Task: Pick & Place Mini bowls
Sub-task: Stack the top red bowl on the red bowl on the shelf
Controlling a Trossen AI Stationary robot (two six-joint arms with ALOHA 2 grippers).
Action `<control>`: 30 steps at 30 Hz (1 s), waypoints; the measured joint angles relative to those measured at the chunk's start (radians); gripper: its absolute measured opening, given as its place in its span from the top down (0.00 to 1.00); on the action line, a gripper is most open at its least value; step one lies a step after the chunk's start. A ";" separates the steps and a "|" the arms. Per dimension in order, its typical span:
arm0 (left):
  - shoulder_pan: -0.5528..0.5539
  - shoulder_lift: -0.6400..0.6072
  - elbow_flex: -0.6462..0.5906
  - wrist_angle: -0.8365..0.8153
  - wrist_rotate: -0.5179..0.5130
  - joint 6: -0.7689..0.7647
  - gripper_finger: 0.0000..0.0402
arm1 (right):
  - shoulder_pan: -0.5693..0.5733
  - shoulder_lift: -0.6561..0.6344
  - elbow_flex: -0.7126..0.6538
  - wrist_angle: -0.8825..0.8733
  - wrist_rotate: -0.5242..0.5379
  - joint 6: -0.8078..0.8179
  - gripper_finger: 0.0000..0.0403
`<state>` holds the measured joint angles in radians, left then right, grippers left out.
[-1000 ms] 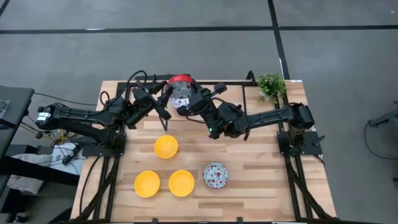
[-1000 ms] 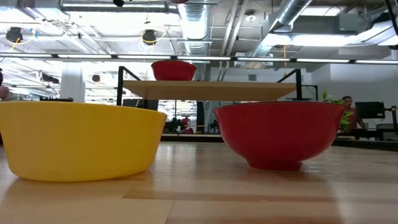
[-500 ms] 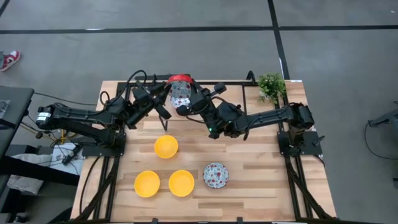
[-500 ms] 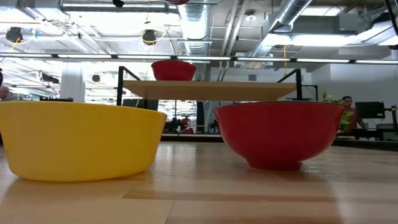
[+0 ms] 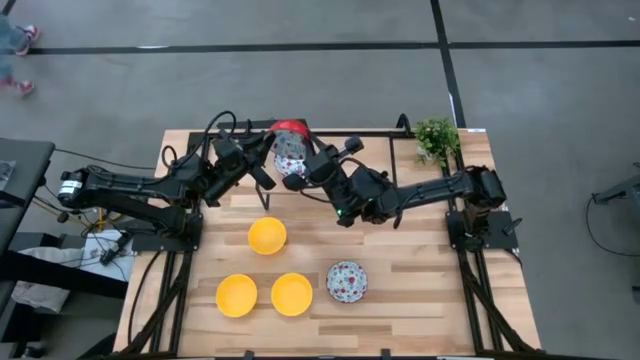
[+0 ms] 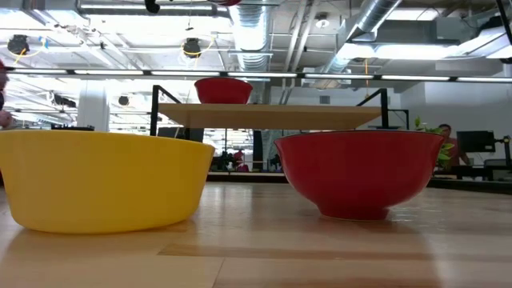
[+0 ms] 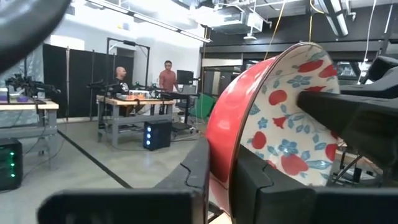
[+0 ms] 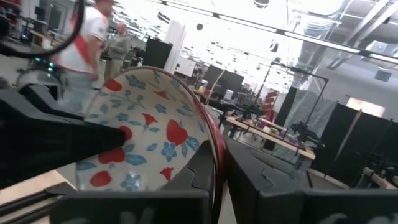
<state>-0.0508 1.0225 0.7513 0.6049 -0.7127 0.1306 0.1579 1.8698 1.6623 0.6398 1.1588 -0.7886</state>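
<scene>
Both grippers pinch one floral bowl [image 5: 289, 152] at the back of the table [image 5: 420, 280].

The left gripper [image 7: 219, 180] clamps the bowl's rim on one side and the right gripper [image 8: 219, 163] clamps the rim opposite, each with narrow jaws, holding the bowl tilted on edge above the raised shelf [image 6: 268, 116]. A red-sided bowl [image 6: 223, 90] sits on that shelf. Three yellow bowls [image 5: 267, 236] and another floral bowl [image 5: 346, 282] rest on the tabletop, all showing nothing inside. The potted plant [image 5: 437, 136] stands at the far right corner.
</scene>
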 joint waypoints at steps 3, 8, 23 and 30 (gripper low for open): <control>0.000 0.000 0.000 0.000 0.009 -0.009 0.94 | 0.002 -0.001 0.000 0.001 -0.005 0.001 0.93; 0.000 0.000 0.000 -0.003 0.015 -0.013 0.97 | 0.011 -0.002 0.000 0.001 -0.027 0.006 0.87; -0.008 -0.006 0.000 -0.010 0.014 -0.008 0.98 | 0.030 -0.003 0.000 -0.011 -0.071 -0.060 0.82; -0.016 -0.006 -0.001 -0.021 0.010 0.001 0.98 | 0.032 -0.001 0.000 -0.020 -0.019 -0.156 0.82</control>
<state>-0.0669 1.0168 0.7506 0.5836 -0.7026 0.1318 0.1902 1.8690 1.6623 0.6198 1.1402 -0.9449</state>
